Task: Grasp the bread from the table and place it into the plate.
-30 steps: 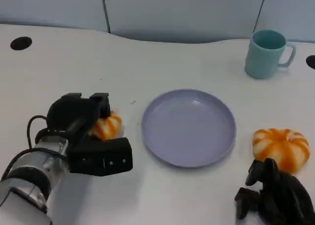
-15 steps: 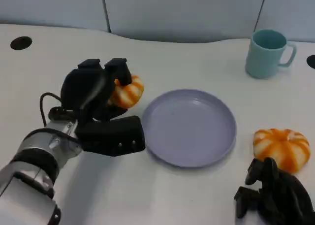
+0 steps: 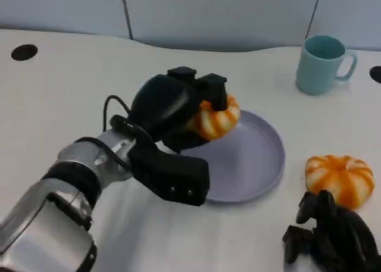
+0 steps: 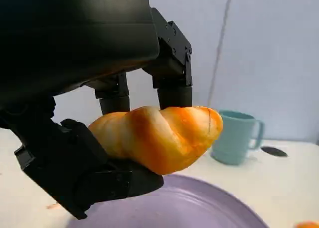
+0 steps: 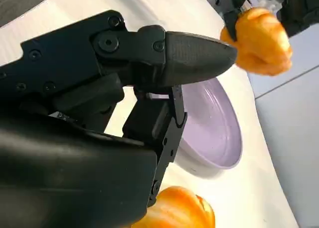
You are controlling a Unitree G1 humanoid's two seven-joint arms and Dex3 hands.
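The left hand (image 3: pixel 178 108) grips a small orange-and-cream striped bread roll (image 3: pixel 215 118) above the round lavender plate (image 3: pixel 256 159); in the head view the fingers curl over the top of the roll and the black shell hides how it is held underneath; the left wrist view fills that in, showing the roll (image 4: pixel 157 135) pinched between upper fingers (image 4: pixel 172 78) pressing on its top and a lower black finger cupped beneath it, with the plate (image 4: pixel 199 210) lying below it and a clear gap between the two.

The right hand (image 3: pixel 330 239) rests low at the table's near-right edge with its fingers curled inward and nothing visible inside them; just beyond it sits a second, larger orange-and-cream striped bun (image 3: pixel 339 180) on the white table (image 3: pixel 71 87), beside the plate but off it; the right wrist view shows that bun (image 5: pixel 177 210) close against the hand's shell, though contact cannot be told, and also catches the held roll (image 5: pixel 259 41) from across the plate (image 5: pixel 214 128).

A pale teal ceramic mug (image 3: pixel 321 63) stands upright at the far right, well apart from the plate; the left wrist view shows it (image 4: pixel 232 138) behind the roll.
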